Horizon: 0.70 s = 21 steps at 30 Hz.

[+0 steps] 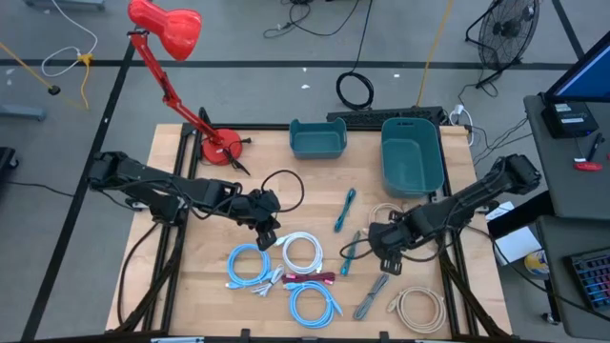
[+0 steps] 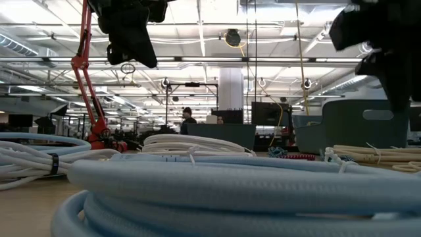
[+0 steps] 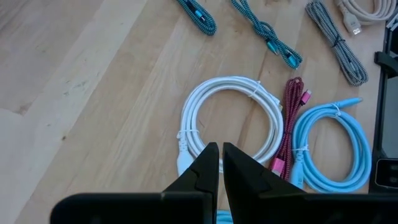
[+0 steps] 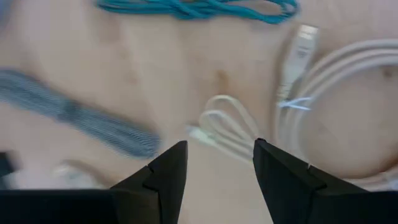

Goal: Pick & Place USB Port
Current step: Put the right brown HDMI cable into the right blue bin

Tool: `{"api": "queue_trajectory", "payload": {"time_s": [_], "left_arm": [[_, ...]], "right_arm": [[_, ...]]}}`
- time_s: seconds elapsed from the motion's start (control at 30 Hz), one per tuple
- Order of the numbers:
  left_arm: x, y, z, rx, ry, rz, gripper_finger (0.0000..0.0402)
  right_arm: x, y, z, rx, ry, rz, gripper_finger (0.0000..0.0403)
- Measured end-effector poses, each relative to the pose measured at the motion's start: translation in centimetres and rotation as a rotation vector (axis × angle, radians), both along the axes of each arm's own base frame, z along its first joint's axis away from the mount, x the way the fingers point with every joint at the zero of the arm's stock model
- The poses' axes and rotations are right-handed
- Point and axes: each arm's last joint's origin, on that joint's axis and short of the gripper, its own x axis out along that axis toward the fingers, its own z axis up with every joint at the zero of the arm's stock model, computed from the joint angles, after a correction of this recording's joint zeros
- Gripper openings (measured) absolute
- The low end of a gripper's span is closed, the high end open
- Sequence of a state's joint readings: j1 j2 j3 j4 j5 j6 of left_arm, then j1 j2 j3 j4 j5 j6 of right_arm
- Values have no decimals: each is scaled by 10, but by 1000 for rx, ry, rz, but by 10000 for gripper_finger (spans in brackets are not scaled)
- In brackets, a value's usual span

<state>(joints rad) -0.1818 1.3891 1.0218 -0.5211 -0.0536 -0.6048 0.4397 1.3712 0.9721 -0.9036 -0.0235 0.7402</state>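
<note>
While its jaws stand wide and empty, the right claw [image 4: 216, 163] hovers over a small cream cable [image 4: 225, 127] lying loose on the surface [image 1: 191, 276]; the left claw [image 3: 220, 163], pinched nearly shut and holding nothing, hangs above the white coil [image 3: 231, 124]. Closing off-centre could snag the neighbouring beige coil [image 4: 348, 99] instead.
</note>
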Motion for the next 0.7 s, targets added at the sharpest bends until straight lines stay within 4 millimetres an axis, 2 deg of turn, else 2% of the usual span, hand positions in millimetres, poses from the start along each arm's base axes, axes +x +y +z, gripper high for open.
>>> {"api": "queue_trajectory", "payload": {"time_s": [0.17, 0.4, 0.7], "left_arm": [[-1, -3, 0, -1, 0, -8, 24], [-1, -3, 0, -4, 1, -5, 24], [-1, -3, 0, -7, 1, -2, 24]], "right_arm": [[-8, -7, -20, -94, 17, -20, 173], [-12, -13, -43, -76, -3, -48, 173], [-21, -20, -60, -134, 2, -71, 173]]}}
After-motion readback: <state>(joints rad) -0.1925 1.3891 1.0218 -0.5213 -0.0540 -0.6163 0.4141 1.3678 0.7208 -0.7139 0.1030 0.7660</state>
